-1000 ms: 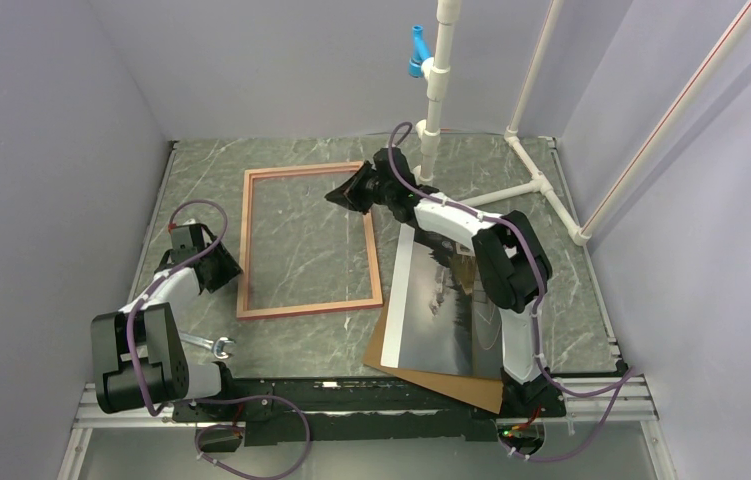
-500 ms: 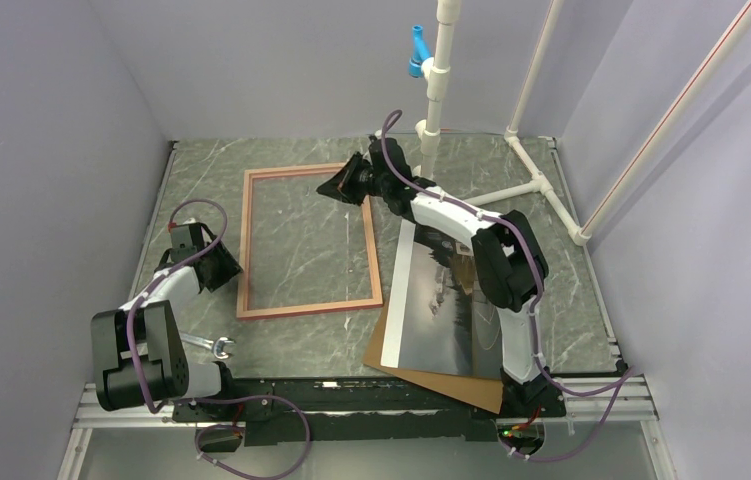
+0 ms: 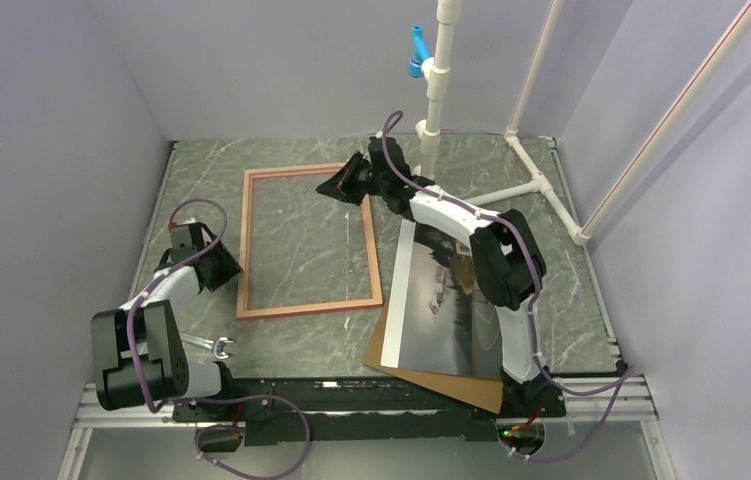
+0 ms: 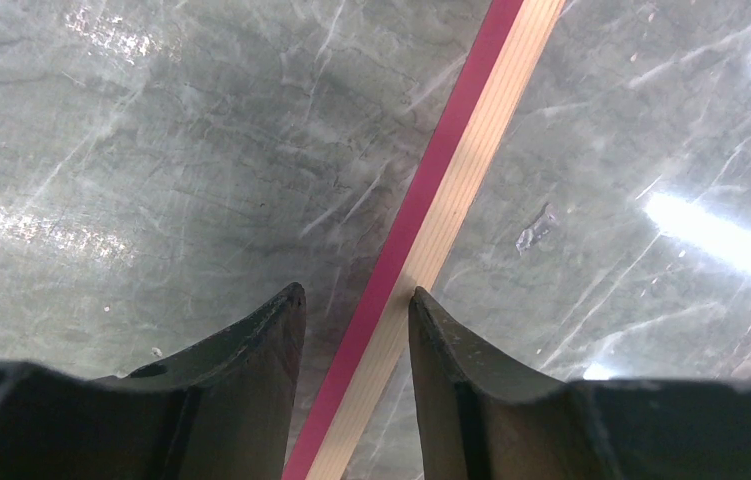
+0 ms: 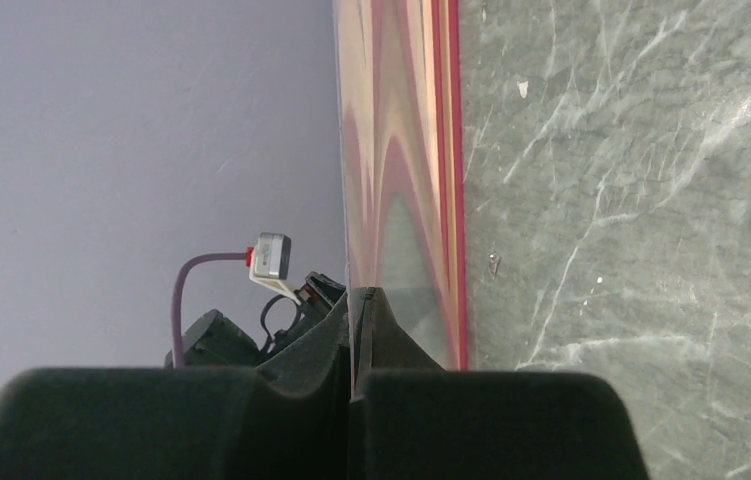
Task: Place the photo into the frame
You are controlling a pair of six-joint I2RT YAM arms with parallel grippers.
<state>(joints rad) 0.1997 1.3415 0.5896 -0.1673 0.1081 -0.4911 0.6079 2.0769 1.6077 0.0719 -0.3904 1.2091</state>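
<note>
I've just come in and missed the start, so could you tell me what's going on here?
Two robot arms are working on the frame, which is on the table. The right gripper is shut on a clear sheet, held up above the frame. The left gripper hangs open over its left rail, fingers either side. The photo lies face up on a brown board near the right arm's base, not yet in the frame and touched by neither gripper.

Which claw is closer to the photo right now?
Right. The right claw is up above the frame, just beyond the photo's far edge. The left claw straddles the frame's left rail, across the frame from the photo.
</note>
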